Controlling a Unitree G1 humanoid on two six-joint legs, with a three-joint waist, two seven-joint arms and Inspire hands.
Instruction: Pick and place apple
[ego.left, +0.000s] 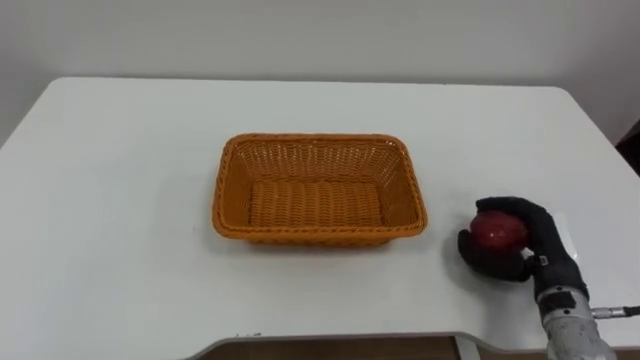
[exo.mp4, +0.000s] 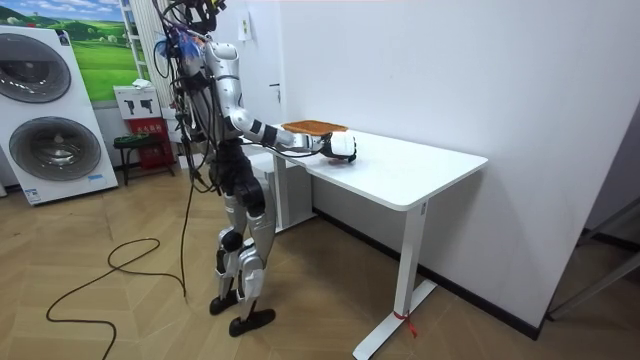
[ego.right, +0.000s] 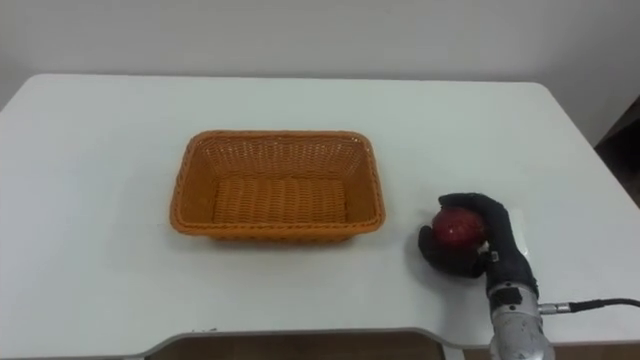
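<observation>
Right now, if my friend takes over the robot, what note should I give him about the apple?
Hands: the right robot hand has its fingers curled round the red apple, down at the white table, to the right of the basket.
Things: the basket is empty and sits mid-table.
Done: the hand is round the apple, but still closing. I can't tell if the apple is lifted yet.
To do: probably finish grasping the apple, carry it left over the basket's rim, set it inside and let go.
</observation>
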